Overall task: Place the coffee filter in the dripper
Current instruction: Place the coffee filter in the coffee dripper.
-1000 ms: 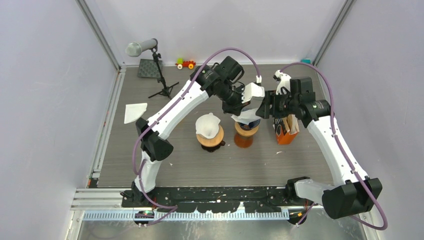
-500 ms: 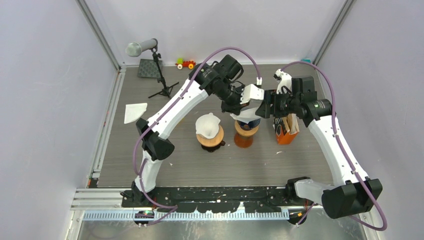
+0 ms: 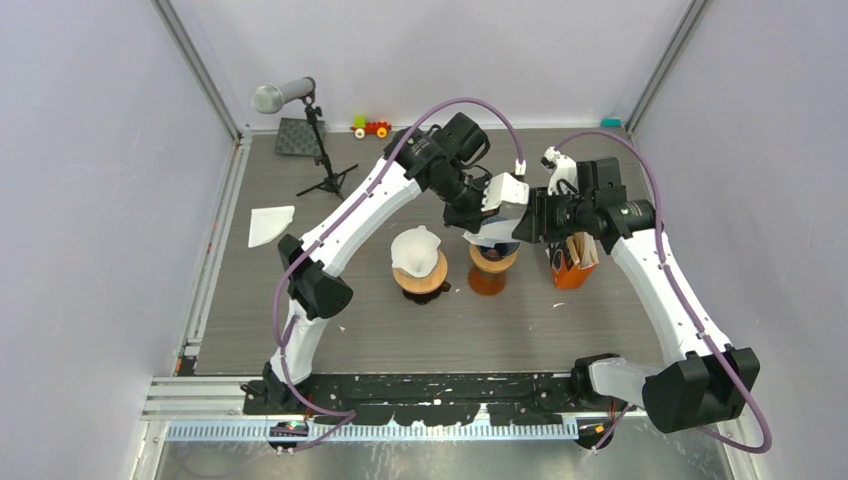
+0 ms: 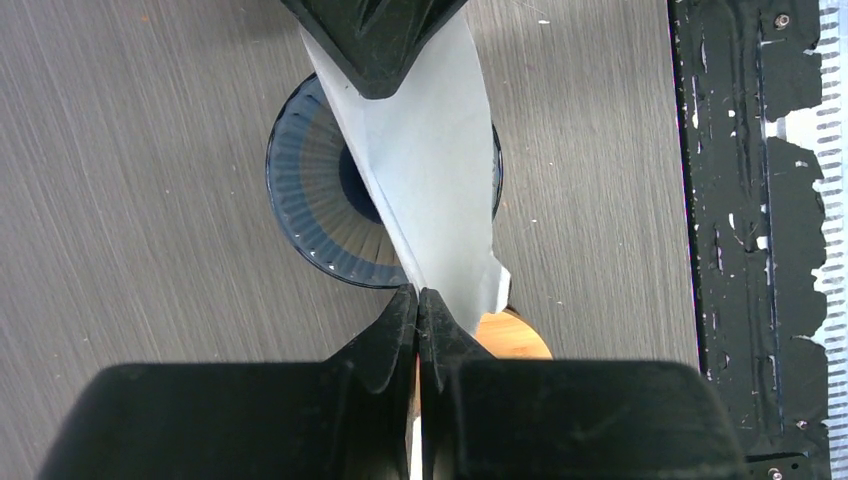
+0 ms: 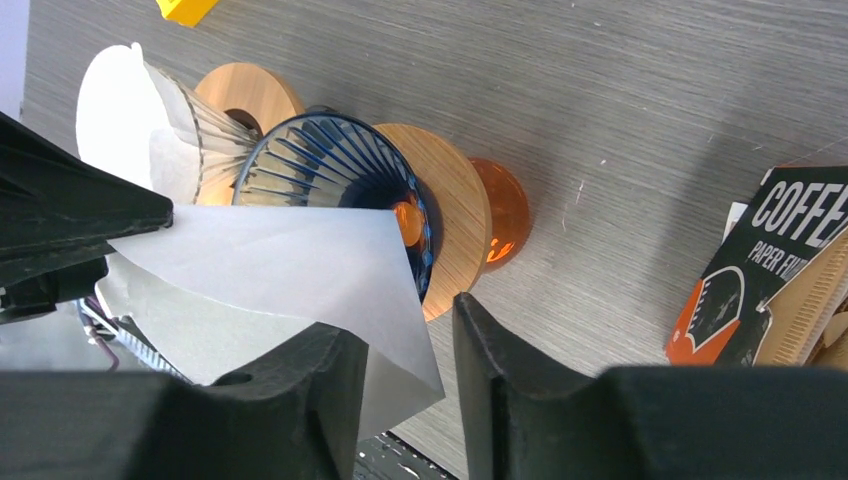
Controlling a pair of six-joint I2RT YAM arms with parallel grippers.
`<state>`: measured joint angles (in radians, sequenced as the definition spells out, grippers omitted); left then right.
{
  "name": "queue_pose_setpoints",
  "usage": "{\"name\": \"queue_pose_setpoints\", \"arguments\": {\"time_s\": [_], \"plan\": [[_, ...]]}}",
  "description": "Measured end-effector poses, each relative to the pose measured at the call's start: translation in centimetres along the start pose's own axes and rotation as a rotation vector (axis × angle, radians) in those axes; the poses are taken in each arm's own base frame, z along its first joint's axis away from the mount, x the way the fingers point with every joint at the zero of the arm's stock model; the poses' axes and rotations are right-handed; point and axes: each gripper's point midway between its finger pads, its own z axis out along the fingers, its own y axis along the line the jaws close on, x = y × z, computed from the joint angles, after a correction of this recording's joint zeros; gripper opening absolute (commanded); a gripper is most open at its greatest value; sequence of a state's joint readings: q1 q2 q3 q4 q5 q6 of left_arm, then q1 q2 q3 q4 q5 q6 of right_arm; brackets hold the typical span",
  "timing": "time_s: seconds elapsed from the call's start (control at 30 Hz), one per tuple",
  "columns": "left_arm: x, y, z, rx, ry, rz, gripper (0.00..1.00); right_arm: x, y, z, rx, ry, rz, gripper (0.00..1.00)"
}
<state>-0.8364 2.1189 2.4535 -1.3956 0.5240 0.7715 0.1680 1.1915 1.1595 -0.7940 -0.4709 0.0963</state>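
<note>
A spare filter paper lies at the far left of the worktop. To its right stands a second dripper with a white filter seated in it. Next comes the left claw, pinched tight on one edge of the coffee filter. This partly opened paper is held tilted over the mouth of the blue dripper, not seated in it. The right claw stands half wide, its jaws astride the filter's opposite corner without clamping it. An orange box of filter packs stands just right.
</note>
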Motion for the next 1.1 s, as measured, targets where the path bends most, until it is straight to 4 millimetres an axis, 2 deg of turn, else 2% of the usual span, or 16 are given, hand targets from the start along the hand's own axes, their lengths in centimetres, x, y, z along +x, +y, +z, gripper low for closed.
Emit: {"name": "queue_pose_setpoints", "arguments": {"time_s": [0.13, 0.27, 0.6, 0.83, 1.1], "plan": [[0.0, 0.2, 0.0, -0.01, 0.001, -0.001, 0.15, 0.5, -0.2, 0.3, 0.002, 0.011, 0.01, 0.28], [0.0, 0.7, 0.2, -0.032, 0.002, -0.02, 0.25, 0.7, -0.3, 0.5, 0.005, 0.015, 0.02, 0.24], [0.7, 2.0, 1.0, -0.112, 0.024, -0.17, 0.35, 0.5, -0.5, 0.5, 0.019, 0.002, 0.042, 0.23], [1.7, 2.1, 1.6, -0.142, 0.046, -0.273, 0.45, 0.3, -0.5, 0.1, 0.034, -0.018, 0.04, 0.23], [0.7, 2.0, 0.5, -0.194, 0.008, -0.406, 0.49, 0.2, -0.6, 0.1, 0.043, -0.026, 0.045, 0.23]]}}
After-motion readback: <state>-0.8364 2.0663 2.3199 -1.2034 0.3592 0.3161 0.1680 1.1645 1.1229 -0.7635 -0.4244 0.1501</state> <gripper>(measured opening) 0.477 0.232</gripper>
